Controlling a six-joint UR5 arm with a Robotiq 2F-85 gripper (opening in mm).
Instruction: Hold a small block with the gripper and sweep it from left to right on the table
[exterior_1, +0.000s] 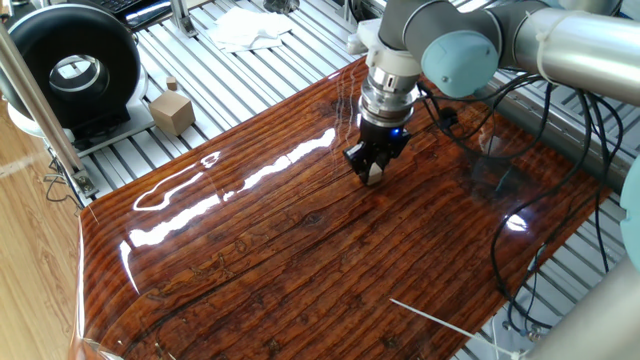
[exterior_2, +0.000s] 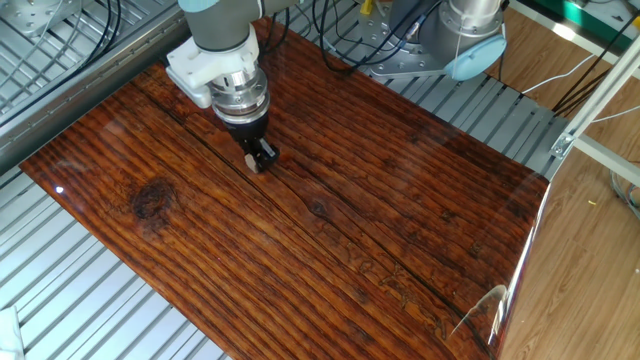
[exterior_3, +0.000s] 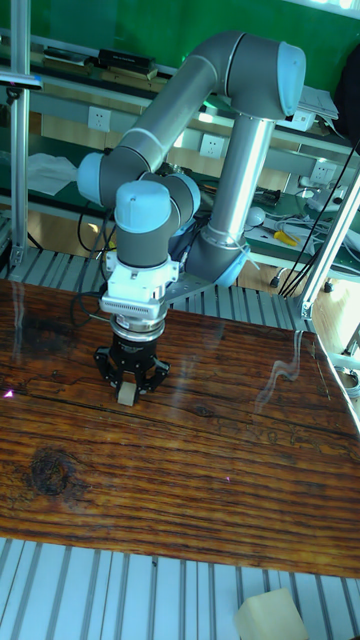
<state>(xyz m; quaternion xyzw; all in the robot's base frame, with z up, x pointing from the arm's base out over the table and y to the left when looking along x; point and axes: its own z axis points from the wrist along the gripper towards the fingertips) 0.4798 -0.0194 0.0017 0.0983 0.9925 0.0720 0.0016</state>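
Tool: our black tool (exterior_1: 374, 168) points straight down, its two fingers clamped on the little wooden block (exterior_1: 374, 173).
Block: pinched between the fingertips, bottom face at the tabletop (exterior_1: 300, 250); we can't tell if it's actually touching or just above. In the tall view it sits toward the left half of the board, about midway between front and back.
Step in hand: looks like the sweep itself, we reckon, with most of the tabletop to the right not yet covered.
Doing it well: we'd keep the height constant, wrist vertical, grip firm so the block doesn't twist, and slide steadily along the grain.
Watch out: pressing too hard could make the block catch or pop out.
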